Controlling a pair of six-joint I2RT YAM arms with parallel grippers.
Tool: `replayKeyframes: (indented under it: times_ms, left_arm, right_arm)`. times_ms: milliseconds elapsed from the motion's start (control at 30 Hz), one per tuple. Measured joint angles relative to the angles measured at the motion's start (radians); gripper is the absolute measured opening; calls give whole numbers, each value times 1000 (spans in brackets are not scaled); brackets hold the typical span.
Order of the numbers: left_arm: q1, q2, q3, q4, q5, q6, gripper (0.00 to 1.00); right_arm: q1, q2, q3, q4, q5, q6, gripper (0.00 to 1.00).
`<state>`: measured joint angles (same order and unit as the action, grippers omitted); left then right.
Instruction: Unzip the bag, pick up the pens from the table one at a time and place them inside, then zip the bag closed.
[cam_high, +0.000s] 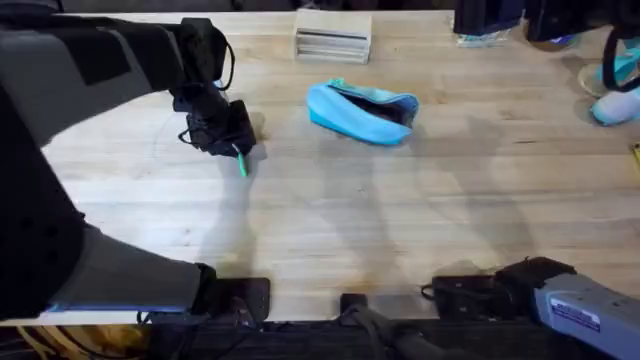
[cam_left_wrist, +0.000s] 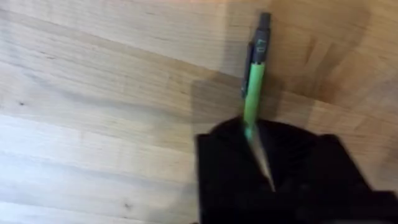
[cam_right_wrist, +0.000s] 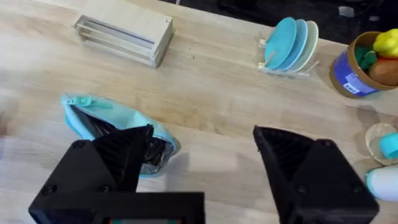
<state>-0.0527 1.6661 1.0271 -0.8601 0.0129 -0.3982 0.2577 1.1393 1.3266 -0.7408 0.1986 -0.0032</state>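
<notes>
One thin green pen (cam_left_wrist: 254, 93) is pinched in my left tool (cam_high: 236, 148), down at the bench top. The soft turquoise pouch (cam_high: 362, 110) gapes unzipped on the wooden bench (cam_high: 400, 220); my right tool (cam_right_wrist: 199, 162) waits spread.

Pale wooden box (cam_right_wrist: 124, 38) on its side, rack of blue plates (cam_right_wrist: 290, 47), basket of toy fruit (cam_right_wrist: 371, 62)
</notes>
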Motion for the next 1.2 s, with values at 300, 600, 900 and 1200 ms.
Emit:
replayKeyframes:
  times_ms: [300,600,900,1200]
  left_arm:
    - [1,1,11,-39,27,-2,44]
    - [-8,46,241,-183,188,173,39]
    - [-124,46,518,-177,288,441,39]
    - [-283,46,571,-95,407,794,40]
  right_arm:
    - [0,0,0,1,0,0,999]
    - [0,0,0,46,0,0,999]
    - [0,-3,0,48,0,0,997]
    - [-57,-114,0,43,0,0,997]
